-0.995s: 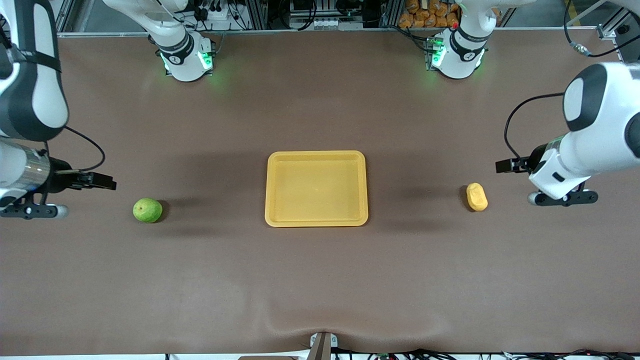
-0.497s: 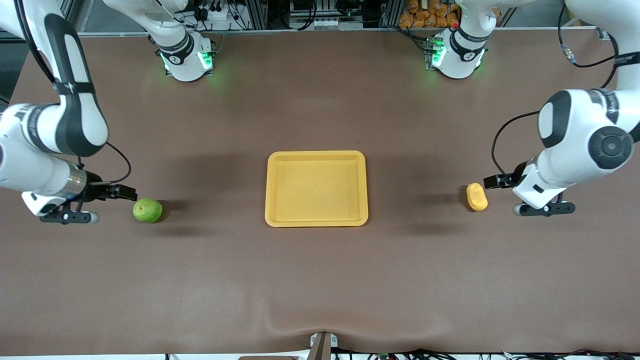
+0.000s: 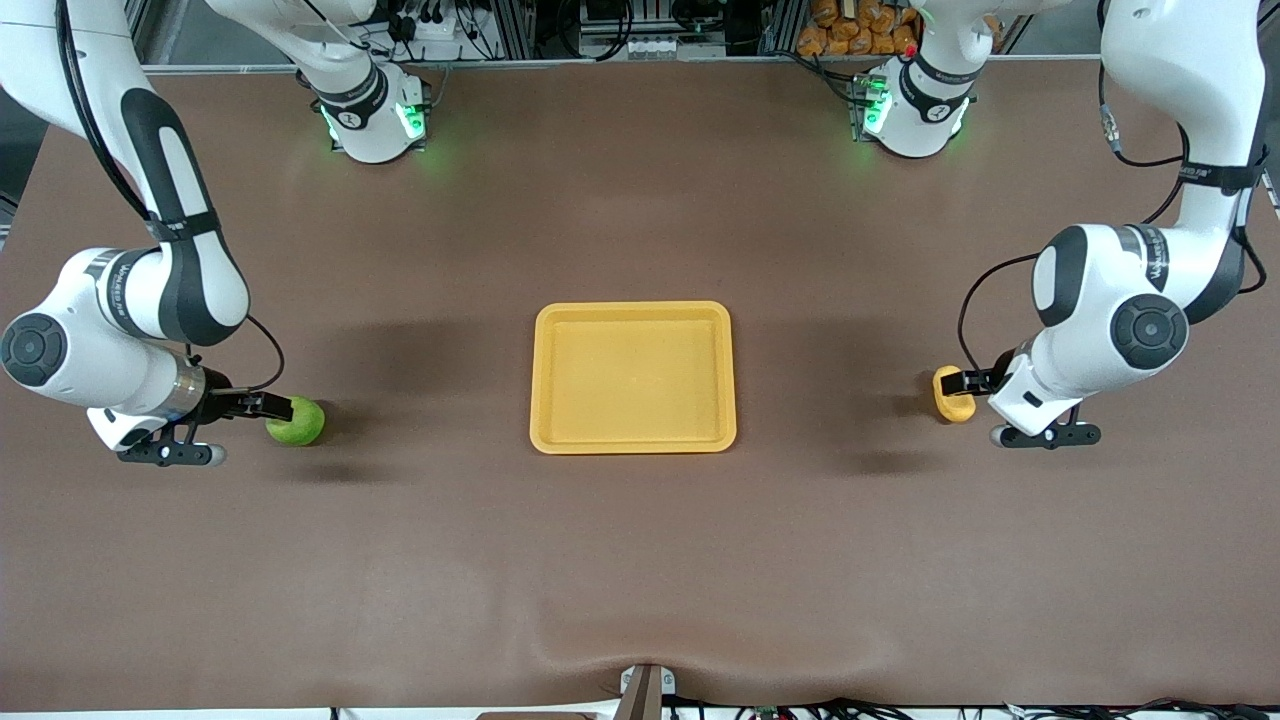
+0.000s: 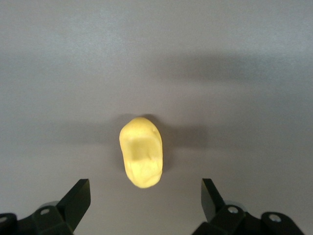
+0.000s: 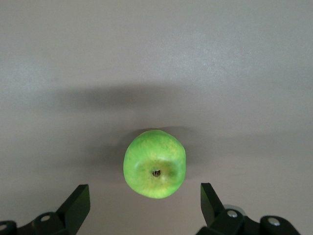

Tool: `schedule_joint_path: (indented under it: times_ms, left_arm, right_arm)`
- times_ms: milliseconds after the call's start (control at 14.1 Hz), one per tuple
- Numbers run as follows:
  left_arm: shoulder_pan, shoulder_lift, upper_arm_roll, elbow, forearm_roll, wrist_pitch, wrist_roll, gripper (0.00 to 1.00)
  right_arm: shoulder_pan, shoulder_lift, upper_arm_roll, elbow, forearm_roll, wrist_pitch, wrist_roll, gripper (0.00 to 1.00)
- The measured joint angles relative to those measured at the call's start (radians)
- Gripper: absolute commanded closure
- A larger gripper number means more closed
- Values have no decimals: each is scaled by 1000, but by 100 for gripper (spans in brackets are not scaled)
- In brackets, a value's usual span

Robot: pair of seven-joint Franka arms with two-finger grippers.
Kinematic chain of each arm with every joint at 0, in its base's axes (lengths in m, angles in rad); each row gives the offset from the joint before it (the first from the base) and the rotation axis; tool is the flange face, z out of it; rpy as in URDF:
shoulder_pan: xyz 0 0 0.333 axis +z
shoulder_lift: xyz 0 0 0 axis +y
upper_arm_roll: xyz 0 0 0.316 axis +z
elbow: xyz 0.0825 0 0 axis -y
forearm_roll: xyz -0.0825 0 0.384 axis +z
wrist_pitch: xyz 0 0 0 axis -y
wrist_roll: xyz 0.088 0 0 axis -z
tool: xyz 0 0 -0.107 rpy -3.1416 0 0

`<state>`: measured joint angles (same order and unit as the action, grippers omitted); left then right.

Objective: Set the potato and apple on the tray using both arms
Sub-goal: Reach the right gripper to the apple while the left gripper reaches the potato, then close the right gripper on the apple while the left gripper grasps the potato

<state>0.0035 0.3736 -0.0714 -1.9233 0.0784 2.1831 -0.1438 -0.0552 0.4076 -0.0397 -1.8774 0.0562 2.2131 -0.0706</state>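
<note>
The green apple (image 3: 300,424) lies on the table toward the right arm's end. My right gripper (image 3: 268,405) is open and still well above it; in the right wrist view the apple (image 5: 155,163) sits just ahead of the spread fingers, not between them. The yellow-orange potato (image 3: 951,396) lies toward the left arm's end. My left gripper (image 3: 966,381) is open and still well above it; in the left wrist view the potato (image 4: 141,152) lies just ahead of the spread fingers. The yellow-orange tray (image 3: 632,309) sits empty mid-table between the two items.
The brown table mat (image 3: 640,560) stretches wide around the tray. The two arm bases (image 3: 372,110) stand along the table edge farthest from the front camera.
Both arms have swung inward and down. The right gripper has closed in on the apple and the left gripper on the potato. Neither item has moved.
</note>
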Motion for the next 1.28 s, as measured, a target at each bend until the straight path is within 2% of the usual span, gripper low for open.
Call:
schedule_joint_path:
  times_ms: [640,711,782,853,1137,1279]
  left_arm:
    - [2,92,4,-1,25,35,0,1]
    - [2,99,4,-1,28,35,0,2]
    - [2,107,4,-2,29,35,0,3]
    - [2,115,5,-1,29,36,0,5]
    - [2,140,6,-1,34,41,0,19]
    - [2,146,7,-1,39,42,0,35]
  right_arm:
    - [-1,122,0,0,0,83,0,0]
    - [-1,132,0,0,0,90,0,41]
    - [-1,140,0,0,0,96,0,92]
    - [-1,146,0,0,0,98,0,100]
    - [-2,149,0,4,0,97,0,100]
    - [-2,149,0,6,1,97,0,100]
